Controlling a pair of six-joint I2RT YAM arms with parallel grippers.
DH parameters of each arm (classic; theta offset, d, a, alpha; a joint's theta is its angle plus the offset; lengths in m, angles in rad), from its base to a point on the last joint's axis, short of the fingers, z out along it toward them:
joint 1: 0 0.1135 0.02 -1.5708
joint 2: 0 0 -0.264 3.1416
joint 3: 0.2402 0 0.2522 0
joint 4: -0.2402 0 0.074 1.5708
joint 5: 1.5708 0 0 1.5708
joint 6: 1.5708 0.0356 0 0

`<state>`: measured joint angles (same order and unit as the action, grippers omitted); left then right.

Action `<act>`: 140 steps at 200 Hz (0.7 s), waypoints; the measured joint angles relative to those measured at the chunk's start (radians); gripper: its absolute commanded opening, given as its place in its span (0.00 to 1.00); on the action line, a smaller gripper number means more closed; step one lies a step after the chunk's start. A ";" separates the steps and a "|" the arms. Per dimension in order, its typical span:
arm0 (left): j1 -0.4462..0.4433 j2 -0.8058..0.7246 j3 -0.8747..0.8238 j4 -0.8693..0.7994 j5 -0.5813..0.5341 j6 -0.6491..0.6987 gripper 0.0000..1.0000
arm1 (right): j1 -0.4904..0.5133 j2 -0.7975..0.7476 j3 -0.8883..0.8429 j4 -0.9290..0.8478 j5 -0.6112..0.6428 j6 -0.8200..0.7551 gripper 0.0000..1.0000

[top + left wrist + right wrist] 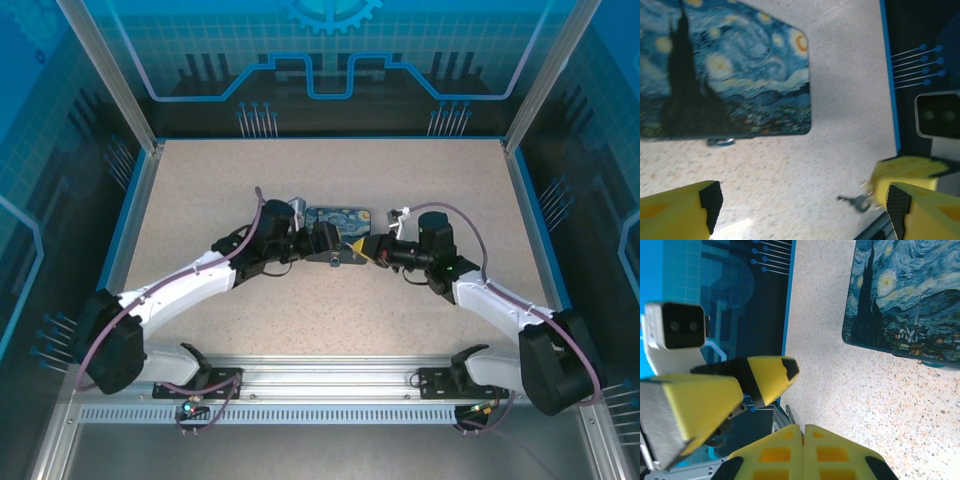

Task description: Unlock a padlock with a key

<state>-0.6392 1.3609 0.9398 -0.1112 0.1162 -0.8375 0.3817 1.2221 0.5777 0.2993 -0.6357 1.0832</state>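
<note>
My right gripper [802, 432] is pressed fully shut. In the left wrist view the key [854, 201] juts from its tip, so I judge it pinched there. My left gripper [804, 201] gapes wide around nothing.

The small grey piece I take for the padlock [722, 142] sits about mid-table, against the side of the box [725, 65] that faces the near edge of the table [200, 180]. The key's long axis runs along that near edge, tip aimed toward my left side. The padlock lies against the near side of the box, so my right arm is the one to bring the key in.

The left wrist view gives me the key's lie. The right wrist view gives me the seam of my closed fingers.
</note>
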 measured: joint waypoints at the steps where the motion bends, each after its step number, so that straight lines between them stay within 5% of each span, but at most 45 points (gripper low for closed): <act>1: 0.000 0.003 0.006 -0.002 0.001 -0.002 0.86 | 0.000 0.000 0.001 -0.002 0.000 -0.002 0.00; 140: -0.003 0.208 0.192 -0.177 0.000 -0.105 0.82 | 0.089 -0.019 0.148 -0.280 0.189 -0.218 0.00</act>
<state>-0.6426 1.5688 1.1320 -0.2882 0.1165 -0.9421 0.4702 1.2026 0.7258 0.0196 -0.4469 0.8654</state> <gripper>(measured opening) 0.837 0.062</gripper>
